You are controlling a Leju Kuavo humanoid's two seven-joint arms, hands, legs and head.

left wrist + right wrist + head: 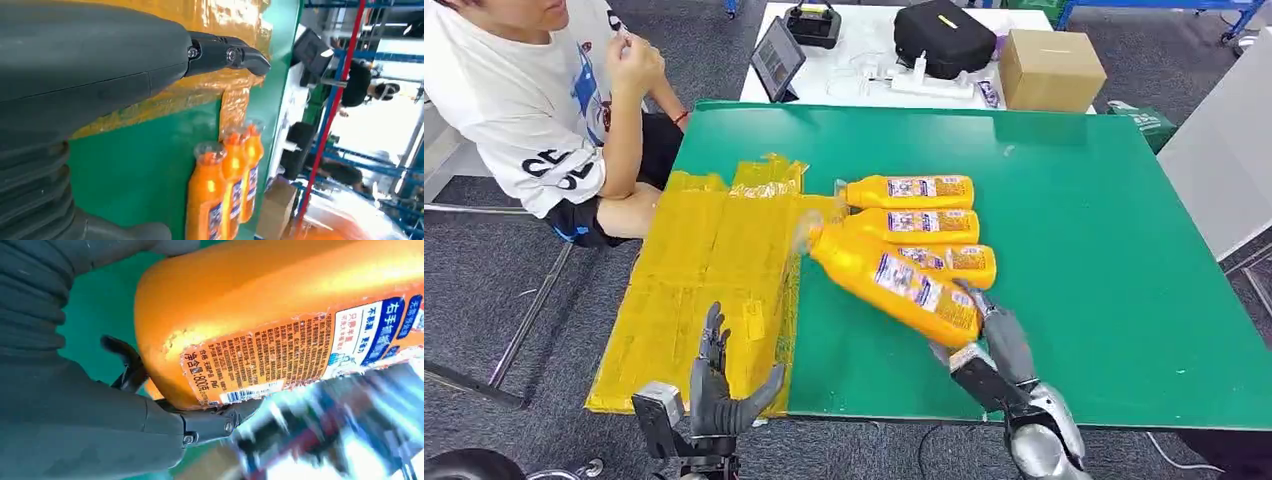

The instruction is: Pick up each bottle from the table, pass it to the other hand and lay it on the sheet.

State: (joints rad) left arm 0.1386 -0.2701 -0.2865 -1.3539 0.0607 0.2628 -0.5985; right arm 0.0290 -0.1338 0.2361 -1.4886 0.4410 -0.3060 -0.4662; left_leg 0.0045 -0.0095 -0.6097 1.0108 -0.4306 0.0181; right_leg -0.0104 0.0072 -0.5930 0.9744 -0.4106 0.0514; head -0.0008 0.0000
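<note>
While right hand point(984, 325) grips an orange plastic bottle point(889, 280) by its base above the green tabletop point(1104, 250), left hand point(719, 385) hovers empty, fingers spread, at the yellow sheet's point(694, 290) near edge.

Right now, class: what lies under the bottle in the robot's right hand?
Under the raised bottle, the green table and part of a lying bottle show; that bottle's neck end is covered.

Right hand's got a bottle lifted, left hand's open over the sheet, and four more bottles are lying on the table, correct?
Not four: the head view shows three bottles on the table. The right hand does hold a bottle, and the left hand is open over the sheet.
</note>
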